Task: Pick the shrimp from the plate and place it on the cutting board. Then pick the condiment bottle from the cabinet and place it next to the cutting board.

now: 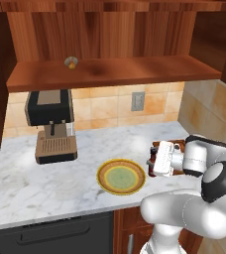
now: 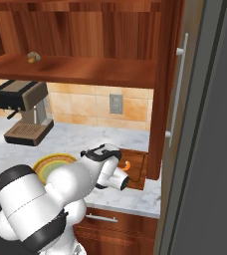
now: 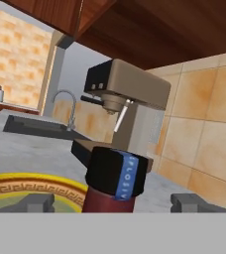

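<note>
The condiment bottle [image 3: 116, 174], dark red with a black cap, stands upright between my gripper's [image 3: 115, 202] fingers; its base is hidden. The fingertips [image 3: 35, 202] are spread wide, with a gap on each side of the bottle, so the gripper is open. In the left base view the gripper [image 1: 151, 158] sits low over the cutting board [image 1: 177, 145], to the right of the plate. The small orange shrimp [image 2: 127, 165] lies on the cutting board [image 2: 138, 160]. The plate [image 3: 21, 188] lies just to the left of the bottle. The cabinet [image 1: 135, 72] shelf runs overhead.
A coffee machine [image 1: 50, 124] stands at the back left of the marble counter. A small round yellowish object [image 1: 71, 62] sits on the cabinet shelf. A sink with a faucet [image 3: 68, 106] lies beyond the plate. A tall door with a handle [image 2: 177, 89] bounds the right side.
</note>
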Controlling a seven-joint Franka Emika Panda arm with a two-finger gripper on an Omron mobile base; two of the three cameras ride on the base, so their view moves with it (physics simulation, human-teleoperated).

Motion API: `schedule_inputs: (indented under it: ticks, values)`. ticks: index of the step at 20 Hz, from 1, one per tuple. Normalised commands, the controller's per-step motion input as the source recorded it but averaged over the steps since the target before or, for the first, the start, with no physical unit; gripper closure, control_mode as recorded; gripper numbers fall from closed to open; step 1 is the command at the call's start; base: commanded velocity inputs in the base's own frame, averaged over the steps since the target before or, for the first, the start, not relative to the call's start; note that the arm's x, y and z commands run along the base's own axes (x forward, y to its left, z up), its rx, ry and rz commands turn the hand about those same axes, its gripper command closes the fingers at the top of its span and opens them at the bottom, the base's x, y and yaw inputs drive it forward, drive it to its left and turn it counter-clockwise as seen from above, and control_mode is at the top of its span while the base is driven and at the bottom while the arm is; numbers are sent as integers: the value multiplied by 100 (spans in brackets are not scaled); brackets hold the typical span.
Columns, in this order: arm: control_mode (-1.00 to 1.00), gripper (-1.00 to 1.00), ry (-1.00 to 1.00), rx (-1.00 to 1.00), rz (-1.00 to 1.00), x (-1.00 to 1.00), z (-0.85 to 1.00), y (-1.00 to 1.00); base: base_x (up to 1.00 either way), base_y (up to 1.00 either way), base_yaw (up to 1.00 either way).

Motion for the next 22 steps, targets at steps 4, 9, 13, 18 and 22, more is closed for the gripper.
schedule_inputs:
  ticks: [4,9,13,18,22]
  values:
    - [-100,-100,0,0,0,0,0,0,0,0,0]
    - [-100,-100,0,0,0,0,0,0,0,0,0]
    - [-100,-100,-1,0,0,-2,0,0,0,0,0]
    - [-100,-100,-4,0,0,-5,6,0,0,0,0]
    - [-100,-100,-6,0,0,-2,10,0,0,0,0]
